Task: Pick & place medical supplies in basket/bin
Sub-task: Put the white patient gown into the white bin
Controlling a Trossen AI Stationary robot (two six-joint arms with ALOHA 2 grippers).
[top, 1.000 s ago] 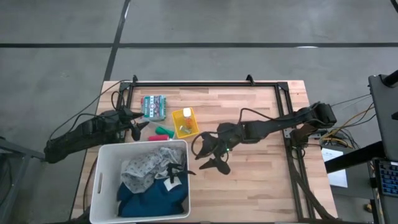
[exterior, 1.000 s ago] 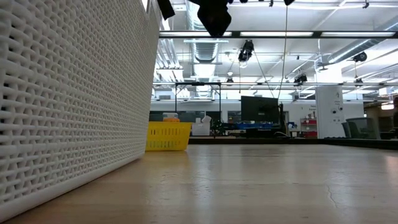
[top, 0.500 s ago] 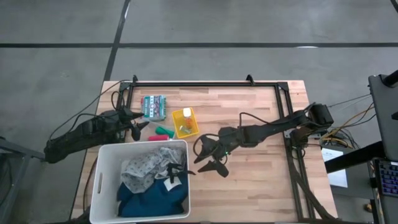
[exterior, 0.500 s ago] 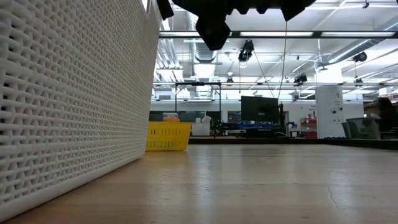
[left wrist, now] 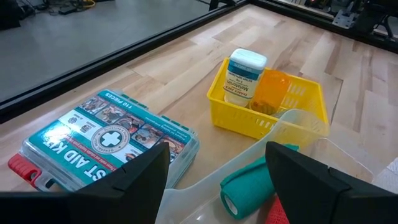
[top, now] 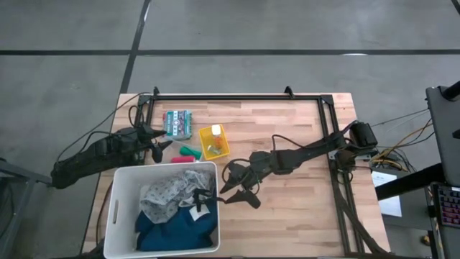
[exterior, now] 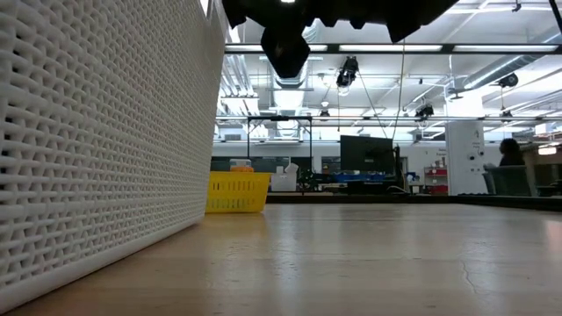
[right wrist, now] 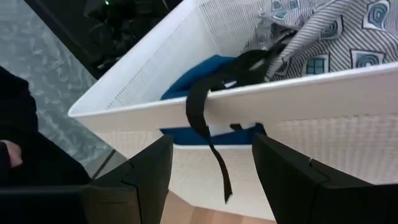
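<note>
The white bin (top: 165, 167) stands at the table's near left; its wall fills the left of the low view (exterior: 105, 132). Inside lie the blue garment (top: 172, 230) and the grey patterned cloth (top: 169, 191). A black strap (right wrist: 199, 112) hangs over the bin's right rim (right wrist: 311, 84). My right gripper (top: 228, 185) (right wrist: 211, 143) is open, just right of that wall, facing the strap and touching nothing. My left gripper (top: 159, 146) (left wrist: 217, 152) is open and waits by the green roll (left wrist: 249, 183) and a red one (top: 185, 157).
A small yellow basket (left wrist: 273, 109) holds a white bottle (left wrist: 245, 74) and an orange one (left wrist: 273, 87). A teal first-aid kit (left wrist: 99, 140) lies by the far left corner. A black frame (top: 237, 97) edges the table. Bare wood (top: 302, 208) lies right of the bin.
My right gripper has moved toward the table's left, closing in on the bin's right wall, and has dropped lower into the top of the low view. It has stayed open. The left arm has kept still.
</note>
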